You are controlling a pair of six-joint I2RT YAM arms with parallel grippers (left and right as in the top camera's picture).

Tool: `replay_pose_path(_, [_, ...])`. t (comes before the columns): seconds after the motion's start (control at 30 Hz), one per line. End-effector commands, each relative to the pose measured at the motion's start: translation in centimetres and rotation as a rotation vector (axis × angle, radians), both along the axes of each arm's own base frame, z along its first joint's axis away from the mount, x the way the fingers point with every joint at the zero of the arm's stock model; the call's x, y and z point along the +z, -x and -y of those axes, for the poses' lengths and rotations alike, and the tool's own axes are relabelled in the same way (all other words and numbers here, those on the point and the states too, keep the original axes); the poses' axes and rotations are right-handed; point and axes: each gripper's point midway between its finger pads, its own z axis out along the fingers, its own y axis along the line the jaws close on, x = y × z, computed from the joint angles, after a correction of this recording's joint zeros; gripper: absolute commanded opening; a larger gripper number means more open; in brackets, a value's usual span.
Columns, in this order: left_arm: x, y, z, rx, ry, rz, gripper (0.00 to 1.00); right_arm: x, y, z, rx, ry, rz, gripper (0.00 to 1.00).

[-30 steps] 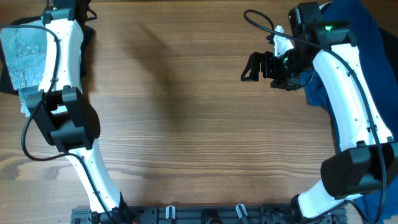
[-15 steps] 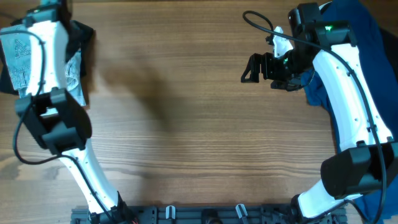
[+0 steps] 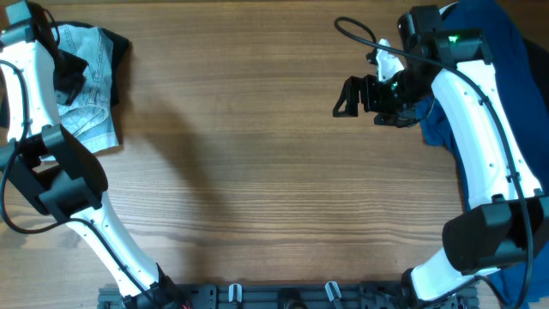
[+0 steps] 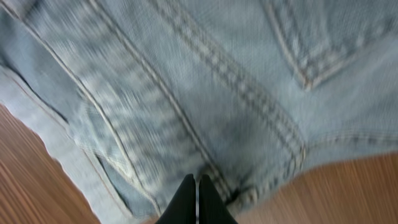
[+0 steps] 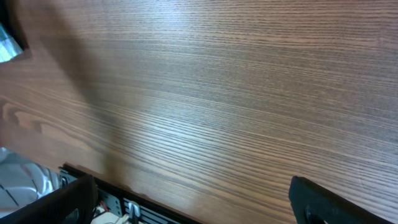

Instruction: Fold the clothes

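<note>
1. The left claw is pinched tight, its tips above a seam of the shorts; it nips no cloth.
2. The right claw gapes wide over the bare table, with the blue garment just behind it.
3. Nothing looks folded yet.

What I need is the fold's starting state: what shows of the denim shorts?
The denim shorts are pale blue, faded, with doubled stitched seams and a pocket corner. They lie rumpled at the table's far-left corner, partly over a black garment and under the left arm. The left gripper is shut above their hem, pinching nothing.
</note>
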Motion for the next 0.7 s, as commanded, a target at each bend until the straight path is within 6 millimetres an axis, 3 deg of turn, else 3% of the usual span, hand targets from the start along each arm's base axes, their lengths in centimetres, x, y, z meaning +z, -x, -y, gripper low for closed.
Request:
replay_pose_path(0.0, [-0.2,-0.1,2.5,-0.043,0.115,0.013,0.04,-0.1,-0.4,-0.1,0.048,0.009,0.02,1.0])
replay_pose_path(0.13, [2.9,0.2,3.3,-0.106,0.09,0.049,0.04,-0.5,-0.6,1.0,0.068,0.079,0.043,1.0])
replay_pose_path(0.3, [11.8,0.8,5.8,-0.214,0.005,0.213,0.04,0.1,-1.1,1.7,0.059,0.121,0.072,1.0])
replay_pose_path(0.43, [19.1,3.4,9.0,-0.287,-0.051,0.339,0.04,4.0,-2.2,2.4,0.041,0.155,0.197,1.0])
replay_pose_path(0.67, [26.1,9.0,13.8,-0.375,-0.083,0.46,0.04,11.3,-0.9,2.7,0.018,0.142,0.407,1.0])
